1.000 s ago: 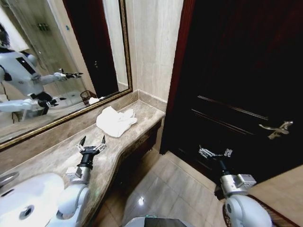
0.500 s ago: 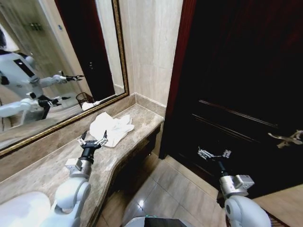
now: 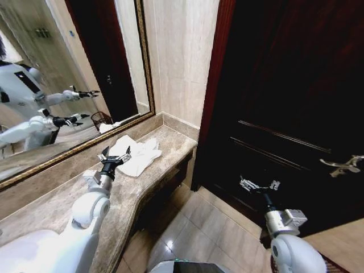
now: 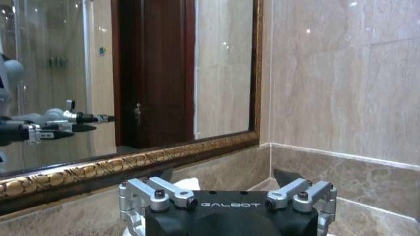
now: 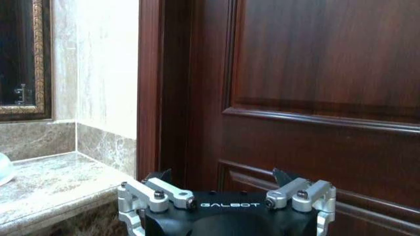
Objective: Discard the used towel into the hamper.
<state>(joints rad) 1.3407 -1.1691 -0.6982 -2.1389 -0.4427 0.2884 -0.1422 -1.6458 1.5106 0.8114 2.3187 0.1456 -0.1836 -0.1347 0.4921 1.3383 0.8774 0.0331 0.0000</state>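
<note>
The used towel (image 3: 136,154), white and crumpled, lies on the marble counter (image 3: 148,182) near its far corner by the wall. My left gripper (image 3: 115,155) is open, its fingertips at the towel's near-left edge with nothing between them. In the left wrist view the open left gripper (image 4: 223,177) points at the mirror frame, and a strip of white towel (image 4: 186,184) shows just beyond it. A small dark openwork basket, the hamper (image 3: 102,118), appears as a reflection in the mirror. My right gripper (image 3: 259,185) hangs open over the floor in front of the dark door; the right wrist view shows this right gripper (image 5: 222,176) facing that door.
A gold-framed mirror (image 3: 85,145) runs along the back of the counter. A white sink (image 3: 23,256) sits at the counter's near left. The dark wooden door (image 3: 284,102) with a lever handle (image 3: 341,165) closes off the right. Tiled floor (image 3: 199,227) lies between.
The head camera has swung, shifting the whole picture. My left arm has reached forward along the counter, bringing its open gripper up to the towel's edge. The right arm has stayed put.
</note>
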